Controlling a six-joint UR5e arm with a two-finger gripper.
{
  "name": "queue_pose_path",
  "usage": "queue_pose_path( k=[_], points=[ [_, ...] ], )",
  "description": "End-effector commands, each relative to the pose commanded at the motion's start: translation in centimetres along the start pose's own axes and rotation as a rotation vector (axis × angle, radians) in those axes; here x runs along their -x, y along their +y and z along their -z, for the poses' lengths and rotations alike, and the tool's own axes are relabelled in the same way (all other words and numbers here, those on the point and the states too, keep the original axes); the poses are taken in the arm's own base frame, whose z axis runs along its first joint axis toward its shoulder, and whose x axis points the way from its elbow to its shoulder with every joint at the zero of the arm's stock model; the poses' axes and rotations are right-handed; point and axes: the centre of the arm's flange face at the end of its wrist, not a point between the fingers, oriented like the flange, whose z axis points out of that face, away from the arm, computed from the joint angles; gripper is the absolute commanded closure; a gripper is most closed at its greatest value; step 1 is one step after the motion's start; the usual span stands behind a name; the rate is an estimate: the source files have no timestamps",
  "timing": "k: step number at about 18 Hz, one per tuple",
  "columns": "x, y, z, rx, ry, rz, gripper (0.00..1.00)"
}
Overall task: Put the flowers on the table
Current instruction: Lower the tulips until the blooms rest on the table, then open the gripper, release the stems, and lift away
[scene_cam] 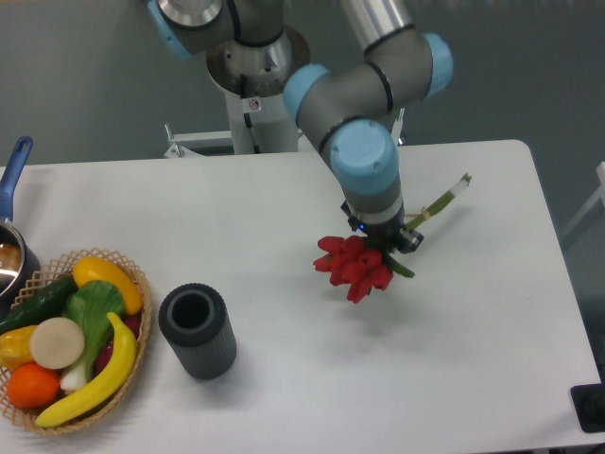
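The flowers [354, 266] are a bunch of red tulips with green stems that stick out to the upper right [444, 200]. My gripper [389, 236] is shut on the stems just behind the blooms. It holds the bunch tilted, blooms down to the left, over the right middle of the white table [284, 199]. The blooms are clear of the tabletop. The fingers are mostly hidden under the wrist.
A dark grey ribbed cylinder vase [197, 331] stands upright at the front left of centre. A wicker basket [132, 355] of fruit and vegetables sits at the front left corner. A pot with a blue handle [13, 172] is at the left edge.
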Motion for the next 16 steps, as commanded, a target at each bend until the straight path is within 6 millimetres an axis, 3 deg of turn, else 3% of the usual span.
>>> queue_pose_path(
  k=[2, 6, 7, 8, 9, 11, 13, 16],
  points=[
    [0.7, -0.6, -1.2, -0.008, -0.019, 0.005, 0.6],
    [1.5, -0.8, -0.9, -0.042, -0.03, 0.011, 0.59],
    [1.7, -0.9, -0.6, -0.067, -0.028, 0.015, 0.48],
    [1.9, -0.8, -0.4, -0.09, -0.023, 0.021, 0.25],
    [2.1, -0.8, -0.4, -0.107, -0.016, 0.027, 0.18],
    [2.1, -0.7, -0.5, -0.113, -0.014, 0.03, 0.09],
    [2.2, -0.6, -0.4, -0.115, -0.014, 0.032, 0.08],
    [2.1, 0.1, 1.2, -0.128, -0.035, 0.041, 0.0]
  ],
)
